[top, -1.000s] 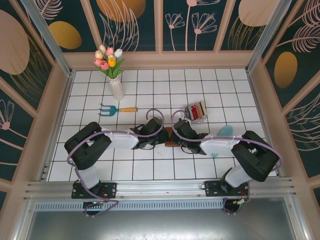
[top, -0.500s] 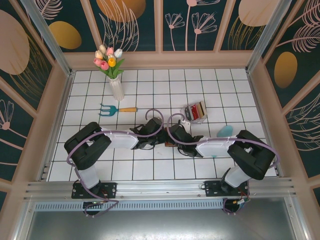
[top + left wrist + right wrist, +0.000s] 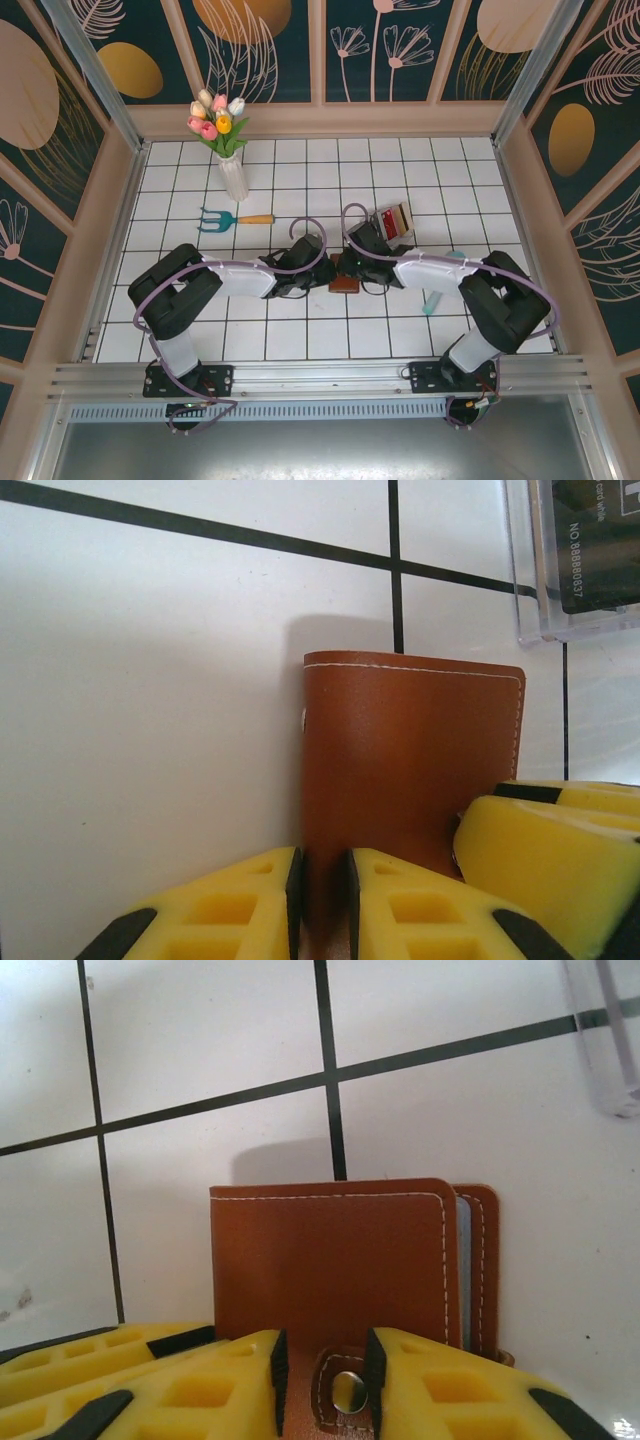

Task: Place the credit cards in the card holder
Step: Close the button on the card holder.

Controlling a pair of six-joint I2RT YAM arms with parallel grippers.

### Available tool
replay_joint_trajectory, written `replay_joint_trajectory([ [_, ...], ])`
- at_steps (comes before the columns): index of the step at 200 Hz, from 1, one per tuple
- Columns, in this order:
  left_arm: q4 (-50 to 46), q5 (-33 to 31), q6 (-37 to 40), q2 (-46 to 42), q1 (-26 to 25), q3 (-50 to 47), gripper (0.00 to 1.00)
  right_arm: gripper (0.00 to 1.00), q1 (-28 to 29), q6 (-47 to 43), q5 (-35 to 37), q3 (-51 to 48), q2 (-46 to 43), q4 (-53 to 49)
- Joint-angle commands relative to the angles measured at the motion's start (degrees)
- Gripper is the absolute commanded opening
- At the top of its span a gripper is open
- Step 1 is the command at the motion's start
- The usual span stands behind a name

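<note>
Opening the leather card holder (image 3: 345, 284), held near the middle of the surface (image 3: 300, 330), is best done with the left tool (image 3: 322, 868) clamped on one edge while the snap tab (image 3: 346, 1391) is drawn aside by the right tool (image 3: 325, 1348), which stands slightly apart around it.

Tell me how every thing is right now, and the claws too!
wallet, folded.
left claw, shut on the wallet's edge.
right claw, a bit open, fingers either side of the snap tab.
cards, sitting in the rack.
rack, holding cards.
vase, upright, tulips in it.
garden fork, lying flat.
</note>
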Motion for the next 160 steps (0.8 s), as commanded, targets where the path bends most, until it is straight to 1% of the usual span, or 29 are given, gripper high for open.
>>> replay_joint_trajectory([
  [1,-2.8,0.5,0.6,1.6,-0.6,-1.0,0.21,0.33,-1.5,-2.6,-7.9,2.5,-0.9,-2.7],
  [24,-3.1,0.4,0.9,1.6,-0.6,-0.7,0.21,0.35,-3.2,-3.1,-9.9,2.3,-4.0,-2.2],
  [48,-3.2,0.4,0.9,1.8,-0.7,-0.7,0.21,0.35,-4.6,-2.2,-8.3,0.1,-6.7,-2.4],
  [55,-3.2,0.5,0.9,1.8,-0.6,-0.6,0.21,0.34,-5.2,-1.7,-8.4,-0.7,-7.3,-1.9],
  [59,-3.2,0.5,0.9,1.9,-0.6,-0.6,0.21,0.32,-5.5,-1.3,-8.4,-1.2,-7.6,-1.6],
  [63,-3.2,0.6,0.9,1.9,-0.6,-0.6,0.21,0.28,-5.7,-1.0,-8.3,-1.6,-7.9,-1.3],
  [72,-3.2,0.6,1.0,1.9,-0.6,-0.6,0.21,0.15,-6.2,-0.5,-8.7,-2.8,-8.4,-0.1],
  [88,-3.2,0.7,1.1,2.0,-0.6,-0.4,0.21,0.00,-7.1,-0.1,-12.1,-4.3,-7.8,3.2],
  [107,-3.2,0.8,1.2,2.2,-0.6,-0.4,0.21,0.00,-7.1,0.7,-16.1,-5.7,-5.8,7.5],
  [116,-3.5,0.7,1.3,2.3,-0.7,-0.3,0.21,0.00,-7.1,1.1,-16.7,-6.1,-4.5,8.2],
  [140,-3.5,0.6,1.2,2.2,-0.7,-0.4,0.21,0.00,-7.1,1.0,-15.7,-8.9,-0.9,9.8],
  [160,-3.8,0.7,1.3,2.1,-0.6,-0.4,0.21,0.00,-7.0,0.0,-12.3,-9.7,1.0,5.3],
])
